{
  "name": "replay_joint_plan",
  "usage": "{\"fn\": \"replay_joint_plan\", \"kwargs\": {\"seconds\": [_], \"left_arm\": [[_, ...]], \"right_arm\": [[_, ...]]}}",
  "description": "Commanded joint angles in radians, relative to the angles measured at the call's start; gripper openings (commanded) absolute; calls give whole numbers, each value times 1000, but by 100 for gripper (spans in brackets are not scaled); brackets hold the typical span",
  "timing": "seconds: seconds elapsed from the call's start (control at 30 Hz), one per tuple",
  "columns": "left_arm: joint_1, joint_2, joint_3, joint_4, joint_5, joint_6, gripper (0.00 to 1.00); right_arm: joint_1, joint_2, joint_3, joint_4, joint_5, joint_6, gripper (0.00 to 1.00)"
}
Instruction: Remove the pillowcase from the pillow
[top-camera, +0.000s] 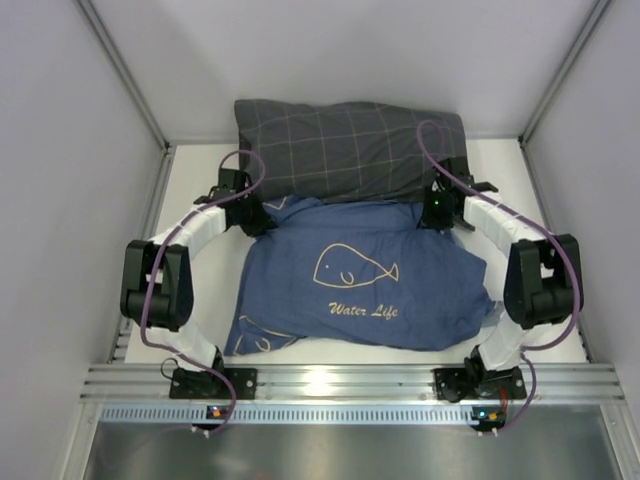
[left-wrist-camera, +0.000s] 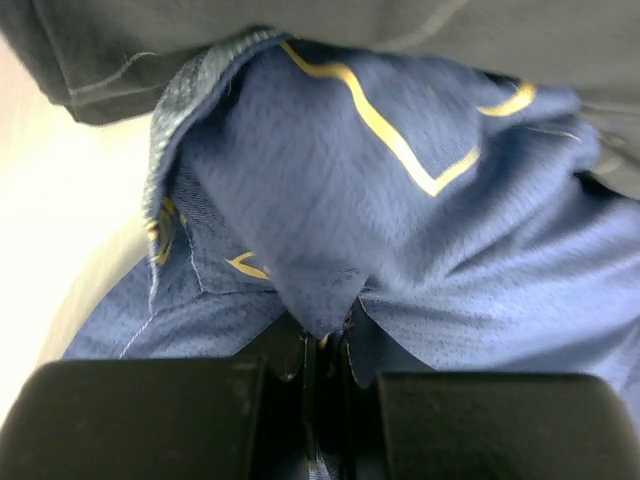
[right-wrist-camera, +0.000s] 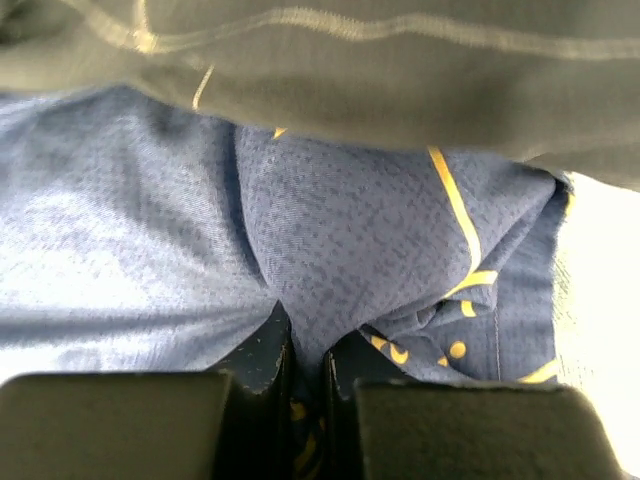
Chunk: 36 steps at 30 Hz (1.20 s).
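White table (top-camera: 330, 353), grey walls (top-camera: 330, 50) on three sides, aluminium rail (top-camera: 340, 380) along the near edge. The pillowcase (top-camera: 360, 270) lies mid-table, its far edge tucked against a dark grey checked pillow (top-camera: 350, 145). Left gripper (top-camera: 262, 222) is at its far-left corner, jaws pinched tight on a fold of blue cloth. Right gripper (top-camera: 432, 215) is at the far-right corner, same tight pinch on cloth. Long axis runs left-right. The print reads upright from the arms' side, whale head to the left.
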Motion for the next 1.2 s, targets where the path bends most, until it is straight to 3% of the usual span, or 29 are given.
{"fn": "replay_joint_plan", "kwargs": {"seconds": [0.0, 0.17, 0.33, 0.43, 0.5, 0.6, 0.73, 0.77, 0.83, 0.87, 0.9, 0.97, 1.0, 1.07, 1.17], "left_arm": [[-18, -164, -15, 87, 75, -16, 0], [-18, -332, 114, 84, 143, -27, 0], [1, -270, 448, 35, 253, -64, 0], [21, -226, 574, 68, 247, -85, 0], [53, -186, 607, 122, 278, -119, 0], [105, -161, 593, 157, 405, -168, 0], [122, -279, 289, 168, 373, -151, 0], [122, -346, 113, 182, 355, -151, 0], [122, -408, -60, 260, 342, -173, 0], [121, -471, -144, 306, 355, -211, 0], [121, -505, -310, 359, 393, -242, 0], [121, -584, -463, 508, 416, -307, 0], [117, -682, -576, 539, 422, -355, 0], [113, -837, -642, 541, 422, -363, 0], [111, -1007, -654, 400, 448, -339, 0]], "right_arm": [[4, -121, -1, 61, -43, -1, 0], [-4, -225, 140, 62, -67, 3, 0], [-13, -189, 420, 68, -91, 3, 0], [-15, -181, 533, 163, -81, 2, 0], [-19, -164, 655, 168, -74, -7, 0], [-20, -217, 683, 231, -71, -35, 0], [-20, -348, 492, 254, -46, -26, 0], [-20, -383, 326, 258, -57, -18, 0], [-20, -532, 94, 335, -80, 57, 0], [-21, -587, -166, 397, -96, 86, 0], [-20, -700, -290, 512, -95, 158, 0], [-18, -802, -556, 600, -115, 200, 0], [-9, -893, -620, 598, -110, 235, 0], [-1, -990, -748, 587, -136, 266, 0], [17, -1170, -744, 432, -123, 252, 0]]}}
